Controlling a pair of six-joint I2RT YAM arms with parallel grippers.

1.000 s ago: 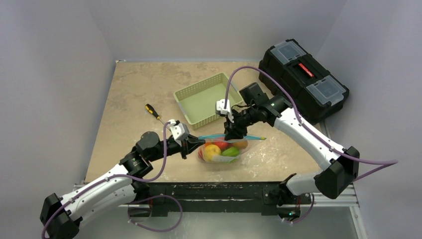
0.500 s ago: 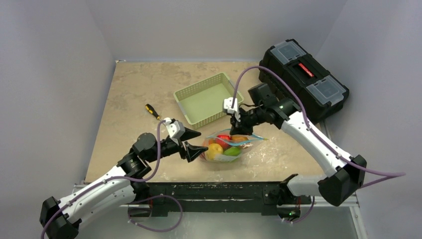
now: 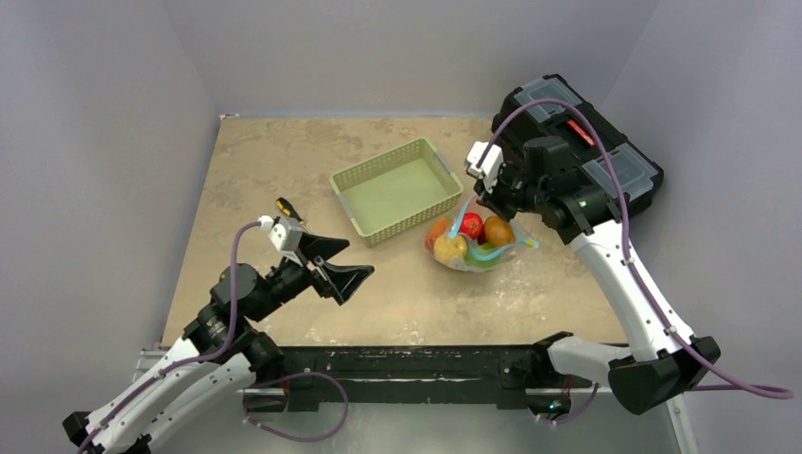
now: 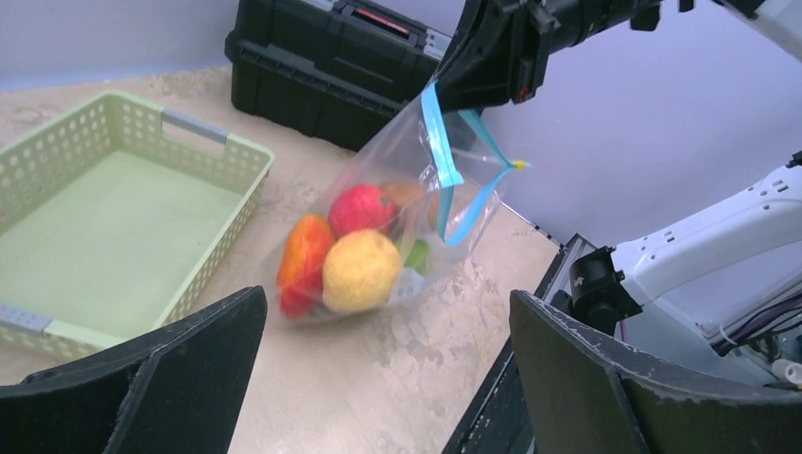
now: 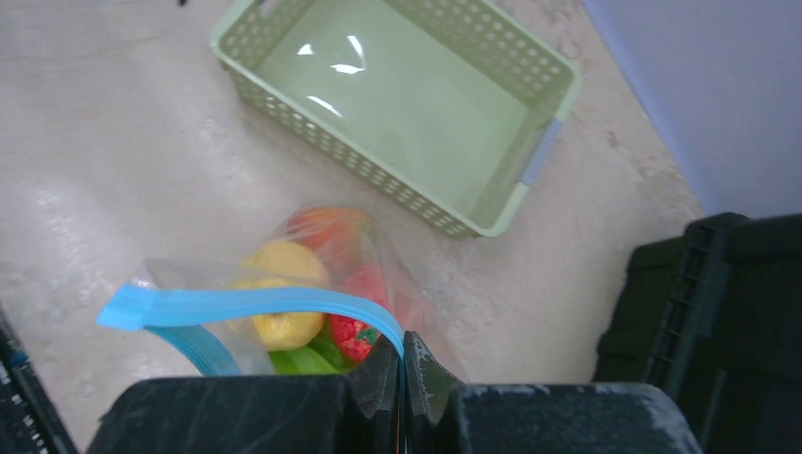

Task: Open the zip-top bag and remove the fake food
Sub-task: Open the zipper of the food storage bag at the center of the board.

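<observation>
My right gripper [image 3: 478,196] is shut on one side of the light-blue zipper strip [image 5: 255,305] of the zip-top bag [image 3: 476,244]. It holds the bag up, so the bag hangs between the basket and the toolbox. The strip's two sides part into a loop [image 4: 461,189], so the mouth is partly open. The fake food [image 4: 361,255] is inside: red, yellow, orange, green and brown pieces. My left gripper [image 3: 338,267] is open, empty and well left of the bag; in its wrist view [image 4: 388,312] the bag hangs ahead of it.
A green basket [image 3: 395,189] stands left of the bag and holds nothing. A black toolbox [image 3: 577,151] fills the back right, close behind my right wrist. A yellow-and-black screwdriver [image 3: 287,208] lies beside my left wrist. The table's near edge [image 4: 530,312] runs below the bag.
My left gripper let go of the bag, opened wide and drew back to the left. My right gripper shut on the zipper strip and carried the bag up and right, toward the toolbox.
</observation>
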